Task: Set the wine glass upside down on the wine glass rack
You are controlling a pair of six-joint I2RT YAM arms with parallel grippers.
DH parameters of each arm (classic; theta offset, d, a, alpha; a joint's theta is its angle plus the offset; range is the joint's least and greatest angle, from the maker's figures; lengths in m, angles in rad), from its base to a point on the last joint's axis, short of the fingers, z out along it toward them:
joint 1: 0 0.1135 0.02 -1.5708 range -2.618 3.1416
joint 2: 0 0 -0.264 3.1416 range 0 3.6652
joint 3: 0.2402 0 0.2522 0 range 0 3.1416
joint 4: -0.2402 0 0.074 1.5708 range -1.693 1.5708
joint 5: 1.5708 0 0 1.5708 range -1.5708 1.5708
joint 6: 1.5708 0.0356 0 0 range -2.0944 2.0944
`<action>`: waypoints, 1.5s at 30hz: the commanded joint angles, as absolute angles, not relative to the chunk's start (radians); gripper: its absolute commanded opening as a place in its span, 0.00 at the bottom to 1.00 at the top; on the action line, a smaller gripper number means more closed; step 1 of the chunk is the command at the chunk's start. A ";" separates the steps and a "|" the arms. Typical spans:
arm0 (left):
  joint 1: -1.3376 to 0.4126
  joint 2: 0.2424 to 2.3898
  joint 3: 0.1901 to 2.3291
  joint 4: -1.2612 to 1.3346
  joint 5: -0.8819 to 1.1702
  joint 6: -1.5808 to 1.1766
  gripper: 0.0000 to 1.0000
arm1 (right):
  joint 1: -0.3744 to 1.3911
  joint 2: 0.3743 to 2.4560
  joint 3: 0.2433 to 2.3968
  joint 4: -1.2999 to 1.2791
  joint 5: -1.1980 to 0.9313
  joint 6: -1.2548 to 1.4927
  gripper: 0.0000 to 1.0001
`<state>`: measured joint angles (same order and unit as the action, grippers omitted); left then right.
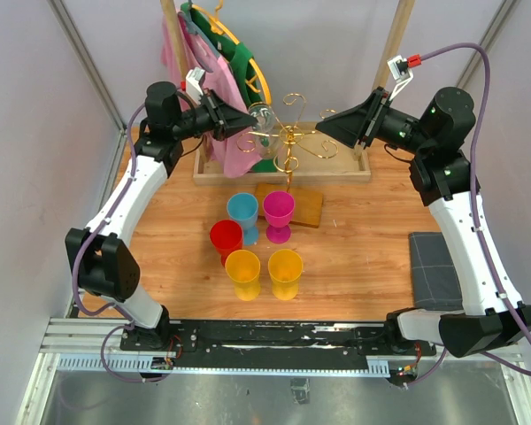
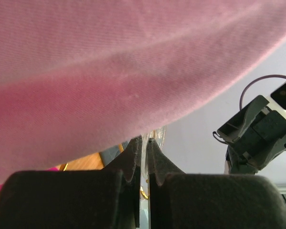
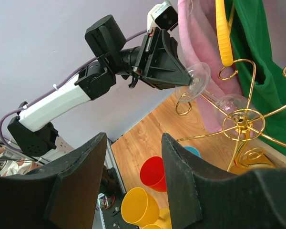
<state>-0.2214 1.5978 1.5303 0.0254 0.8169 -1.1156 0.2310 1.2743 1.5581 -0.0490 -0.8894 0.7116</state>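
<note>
**Glass pinched by its foot, slanting toward the rack's top**

The left gripper (image 2: 144, 162) fills the bottom of the left wrist view. Its dark pads (image 2: 133, 155) are nearly together with only a sliver of clear glass between them, so it is clamped on the wine glass (image 3: 231, 102). The right wrist view shows you how. The pincer holds the round foot at the upper middle of the frame, and stem and bowl slant down to the right toward the hub of the wine glass rack (image 3: 241, 120). The glass is in the air, not yet hung. The right gripper (image 3: 133, 176) stands wide apart at the bottom of that frame, holding nothing.

Treat the glass as light, stiff, slick and easily broken (the stem most of all). A hold on the foot's thin edge gives little bearing, I judge, so the glass may swivel or slip if it knocks a wire arm. The stem just under the foot would be the surer place.

Pink cloth (image 2: 109, 71) covers most of the left wrist view, hiding the bowl and nearly all of the rack. From above, the clear glass nearly vanishes against the gold wire, and you cannot tell whether the bowl touches an arm.
</note>
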 commanded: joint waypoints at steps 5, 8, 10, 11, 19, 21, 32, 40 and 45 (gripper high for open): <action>-0.230 1.599 1.563 0.022 0.776 -1.089 0.00 | 0.218 1.267 1.542 -0.004 -0.902 0.725 0.51; -0.230 1.612 1.576 0.021 0.752 -1.090 0.00 | 0.218 1.259 1.532 -0.004 -0.899 0.723 0.51; -0.230 1.619 1.577 0.044 0.746 -1.106 0.00 | 0.218 1.255 1.526 -0.004 -0.897 0.720 0.51; -0.230 1.623 1.576 0.059 0.749 -1.119 0.00 | 0.218 1.255 1.525 -0.006 -0.897 0.718 0.51; -0.230 1.646 1.499 0.278 0.753 -1.301 0.00 | 0.218 1.258 1.528 -0.010 -0.894 0.716 0.51; -0.230 1.646 1.494 0.288 0.733 -1.315 0.00 | 0.218 1.258 1.530 -0.014 -0.893 0.713 0.51; -0.226 1.634 1.486 0.244 0.715 -1.299 0.00 | 0.218 1.262 1.534 -0.024 -0.890 0.701 0.51; -0.212 1.645 1.505 0.135 0.702 -1.230 0.00 | 0.218 1.268 1.528 -0.014 -0.892 0.703 0.51; -0.210 1.657 1.528 0.118 0.688 -1.221 0.00 | 0.218 1.270 1.529 -0.015 -0.893 0.702 0.51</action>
